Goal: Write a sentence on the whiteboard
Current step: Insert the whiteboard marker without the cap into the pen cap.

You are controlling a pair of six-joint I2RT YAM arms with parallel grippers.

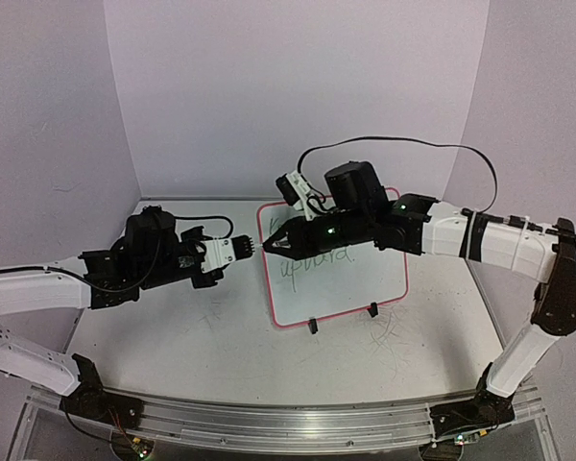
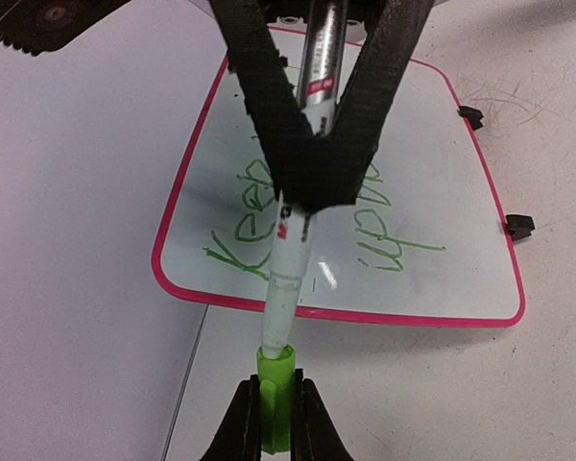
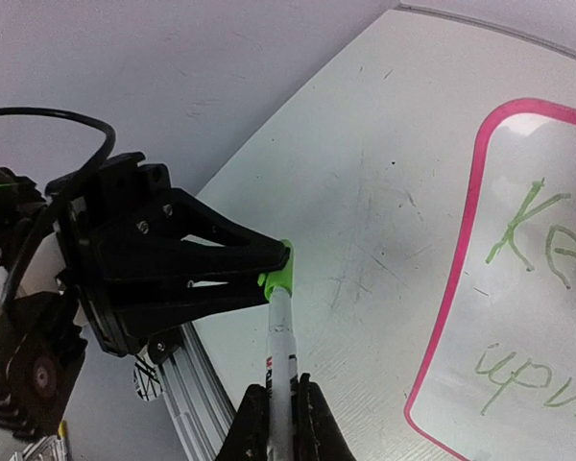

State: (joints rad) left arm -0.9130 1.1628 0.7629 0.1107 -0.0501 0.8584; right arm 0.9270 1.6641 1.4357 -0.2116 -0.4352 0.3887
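Closest to the left wrist lens, my left gripper (image 2: 276,392) pinches a green cap (image 2: 276,363), its fingers drawn in narrow against the cap's sides. A marker (image 2: 290,274) runs from that cap up into the right gripper (image 2: 312,192), whose black fingers meet in a V on the barrel. I cannot tell whether the cap is fully seated. Beyond them the whiteboard (image 2: 461,288) carries the sentence (image 2: 254,206) in green script, on the table (image 2: 442,394).

From the right wrist, my fingers sit close together around the marker's barrel, and the left gripper clamps the cap at its far end. The board is off to the right.

From above, both grippers meet just beside the board's left edge. The right arm reaches across the board's upper part and hides the first line; "upward" shows below it. The board stands mid-table, propped on two black feet (image 1: 312,326).

I judge the board light, stiff and glossy, so it is likely to slide or tip under a push. I would take it by the pink frame, never the face, where the ink could smear.
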